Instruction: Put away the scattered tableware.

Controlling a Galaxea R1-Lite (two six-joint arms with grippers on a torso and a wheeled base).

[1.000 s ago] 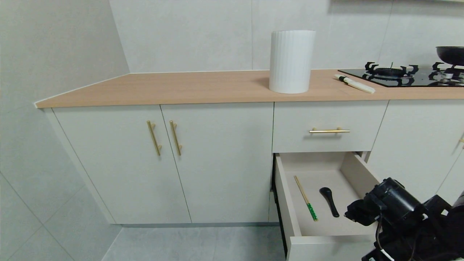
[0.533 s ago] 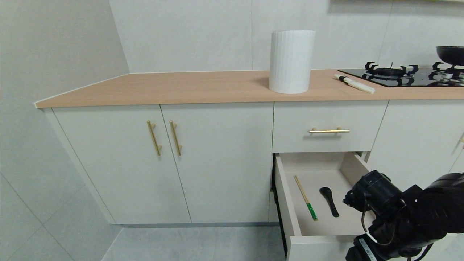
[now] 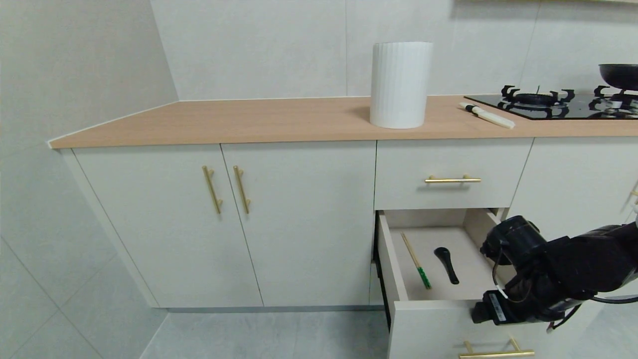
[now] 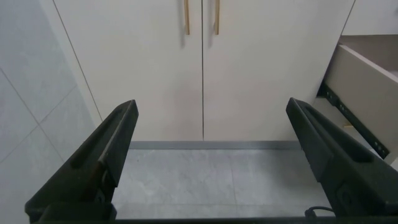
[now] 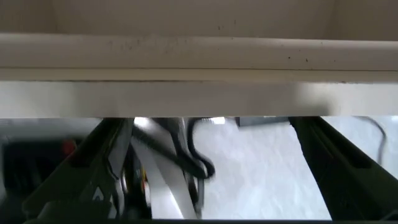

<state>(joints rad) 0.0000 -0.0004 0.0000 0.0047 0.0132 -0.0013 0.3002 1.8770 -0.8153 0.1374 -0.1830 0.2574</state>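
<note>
Your right hand [image 3: 479, 312], fingers spread and holding nothing, sat at the front lip of the drawer [image 3: 428, 331]. The chopsticks [image 3: 413, 259] and spoon [image 3: 446, 265] lay just beyond it inside, long axes running away from it. A white utensil [image 3: 487, 115] lay on the counter [image 3: 249, 119], well above that hand. Your left hand [image 4: 211, 107], also released, was farther off, facing the cupboard doors [image 4: 155, 68]

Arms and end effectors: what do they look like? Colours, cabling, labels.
Right arm: black, bulky rounded housings, thin black cable looped outside, white label near the wrist. Left end effector and right end effector: dark, flat, tapered fingers.
</note>
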